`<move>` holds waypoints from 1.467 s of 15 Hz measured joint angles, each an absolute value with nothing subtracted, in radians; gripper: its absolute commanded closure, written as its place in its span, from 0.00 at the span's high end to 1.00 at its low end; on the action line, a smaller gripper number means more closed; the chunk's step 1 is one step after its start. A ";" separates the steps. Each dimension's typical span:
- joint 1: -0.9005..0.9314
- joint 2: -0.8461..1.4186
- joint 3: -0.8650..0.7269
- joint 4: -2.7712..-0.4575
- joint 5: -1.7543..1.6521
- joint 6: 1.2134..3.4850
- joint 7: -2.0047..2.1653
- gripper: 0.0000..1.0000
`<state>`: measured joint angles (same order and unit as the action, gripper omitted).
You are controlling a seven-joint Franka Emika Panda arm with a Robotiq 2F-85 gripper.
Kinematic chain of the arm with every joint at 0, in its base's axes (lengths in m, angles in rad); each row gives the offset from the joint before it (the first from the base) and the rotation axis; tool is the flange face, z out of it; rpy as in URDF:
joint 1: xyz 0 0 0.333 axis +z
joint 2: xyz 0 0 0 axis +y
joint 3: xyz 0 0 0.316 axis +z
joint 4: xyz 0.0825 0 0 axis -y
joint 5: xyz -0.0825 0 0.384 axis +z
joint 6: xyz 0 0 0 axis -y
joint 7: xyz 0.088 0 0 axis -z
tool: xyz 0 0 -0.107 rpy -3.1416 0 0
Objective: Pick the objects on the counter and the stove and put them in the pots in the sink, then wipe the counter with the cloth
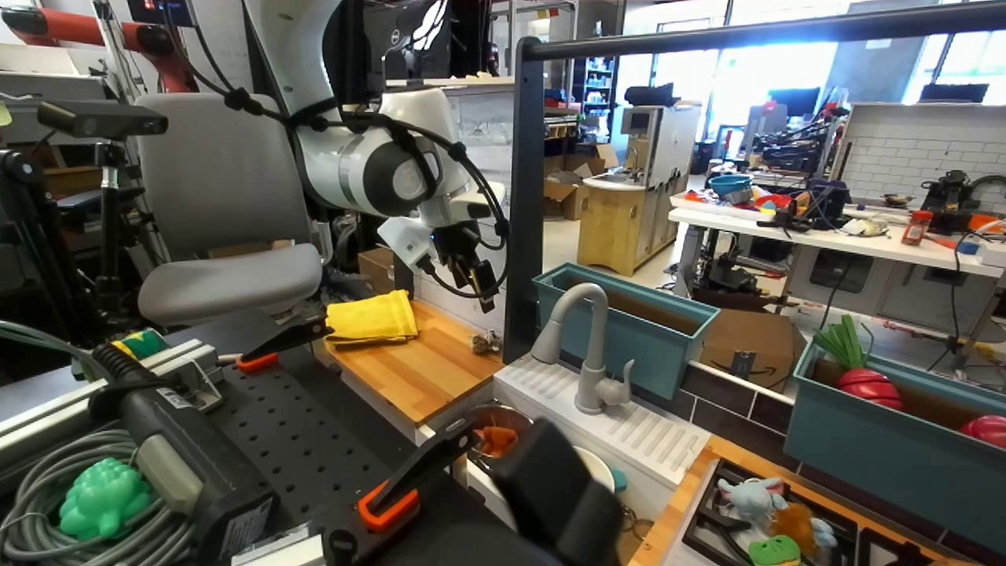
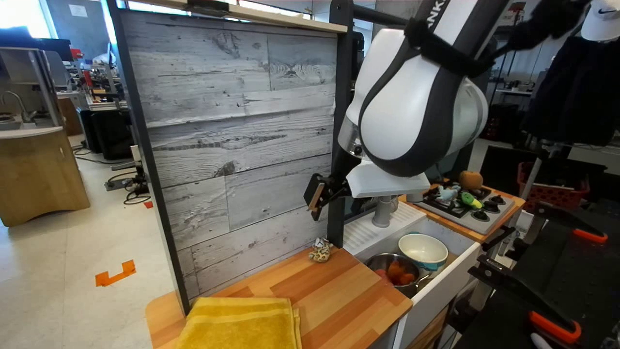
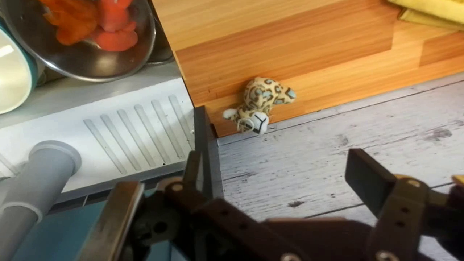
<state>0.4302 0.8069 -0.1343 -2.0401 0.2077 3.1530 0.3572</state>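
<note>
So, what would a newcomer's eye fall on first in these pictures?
Probably the large white-and-black robot arm, across the upper right of an exterior view. Then the folded bright-yellow cloth on the light-brown wooden counter. Third, perhaps, the small leopard-spotted plush toy at that counter's corner, below the open black fingers.

A pincer (image 2: pixel 315 200) hangs above a wooden desk (image 2: pixel 348 298) bearing a spotted plush toy (image 2: pixel 320 250) and folded yellow cloth (image 2: pixel 237 324); reddish-orange items (image 2: pixel 399 274) lie in a metal pot (image 2: pixel 379 262).
</note>
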 measured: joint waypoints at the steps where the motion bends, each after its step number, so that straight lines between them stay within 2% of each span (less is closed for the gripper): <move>1: 0.432 0.832 -0.141 -2.013 0.208 3.149 0.365 1.00; 9: 0.425 1.021 -0.156 -1.817 0.224 3.095 0.433 0.97; 10: 0.425 1.037 -0.156 -1.802 0.227 3.086 0.447 0.92; 12: 0.425 1.066 -0.155 -1.775 0.228 3.071 0.475 0.68; 14: 0.426 1.094 -0.155 -1.750 0.229 3.060 0.495 0.51; 21: 0.435 1.124 -0.158 -1.723 0.229 3.061 0.536 0.02; 22: 0.435 1.122 -0.157 -1.726 0.229 3.060 0.536 0.00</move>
